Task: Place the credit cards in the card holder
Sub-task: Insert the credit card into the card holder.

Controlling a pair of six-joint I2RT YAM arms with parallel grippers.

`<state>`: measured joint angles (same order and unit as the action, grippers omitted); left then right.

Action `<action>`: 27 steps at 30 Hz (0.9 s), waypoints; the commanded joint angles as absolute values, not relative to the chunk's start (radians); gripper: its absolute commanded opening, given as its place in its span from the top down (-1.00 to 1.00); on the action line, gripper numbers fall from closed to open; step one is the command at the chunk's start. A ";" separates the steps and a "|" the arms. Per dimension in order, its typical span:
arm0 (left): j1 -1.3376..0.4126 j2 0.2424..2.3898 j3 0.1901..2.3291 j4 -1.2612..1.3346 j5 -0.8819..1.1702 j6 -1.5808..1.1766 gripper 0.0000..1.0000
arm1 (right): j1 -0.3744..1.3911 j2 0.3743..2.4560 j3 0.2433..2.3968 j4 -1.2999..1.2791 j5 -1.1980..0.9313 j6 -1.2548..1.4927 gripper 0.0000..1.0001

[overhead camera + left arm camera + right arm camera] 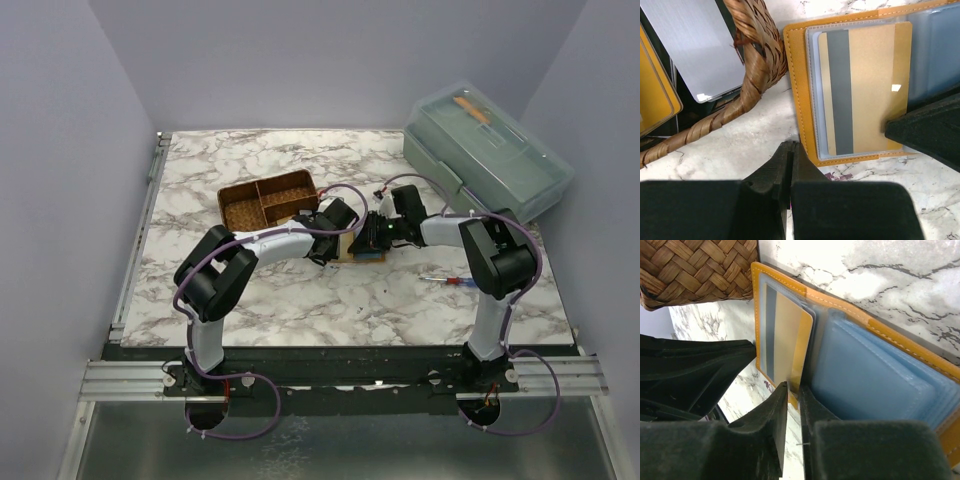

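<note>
The orange-tan leather bifold card holder point(900, 340) lies open and flat at the middle of the white, grey-veined marble counter point(300, 300), its clear plastic sleeves point(935, 50) facing up. A thin yellowish card point(787, 335) with a grey stripe down one side sits in the sleeve on the holder's left half, mostly inside, with one end poking out of the sleeve's mouth towards the fold. My right gripper point(793, 390) stands over that end, its two black fingers on either side of the card's edge with a narrow gap between them; I cannot tell whether they are pinching the card or have let it go. The right half of the holder shows a stack of pale blue sleeves, and I cannot tell whether cards sit in them. My left gripper point(791, 147) is clenched, fingers pressed together with nothing seen between them, its tips down at the holder's left half. Just beside the holder, to its far left, stands the brown woven divided basket point(760, 65); inside it lie a flat white-grey card point(700, 45) and, further in, a yellow card point(655, 95). Near the right edge of the counter lies a small red and blue tool point(452, 282), well apart from the holder, and at the far right corner rests a pale green clear-lidded plastic box point(490, 150).
</note>
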<state>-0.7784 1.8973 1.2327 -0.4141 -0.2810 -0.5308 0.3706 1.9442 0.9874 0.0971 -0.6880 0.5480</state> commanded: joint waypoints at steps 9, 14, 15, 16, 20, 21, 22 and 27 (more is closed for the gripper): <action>-0.801 1.861 1.274 -0.446 -0.171 -0.509 0.86 | 0.383 1.797 0.980 -0.097 -0.563 0.479 0.25; -0.801 1.806 1.301 -0.478 -0.045 -0.533 0.52 | 0.383 1.738 1.014 -0.201 -0.515 0.468 0.19; -0.800 1.790 1.301 -0.484 -0.036 -0.538 0.46 | 0.383 1.728 1.016 -0.217 -0.501 0.465 0.17; -0.800 1.776 1.303 -0.491 -0.033 -0.540 0.41 | 0.383 1.721 1.019 -0.233 -0.488 0.458 0.16; -0.795 1.729 1.307 -0.526 -0.040 -0.532 0.29 | 0.380 1.728 1.017 -0.257 -0.483 0.430 0.10; -0.793 1.727 1.306 -0.530 -0.033 -0.528 0.26 | 0.379 1.738 1.019 -0.261 -0.489 0.425 0.09; -0.790 1.729 1.305 -0.535 -0.028 -0.524 0.26 | 0.379 1.745 1.022 -0.265 -0.492 0.419 0.08; -0.787 1.774 1.312 -0.556 -0.013 -0.534 0.27 | 0.378 1.729 1.016 -0.268 -0.454 0.397 -0.09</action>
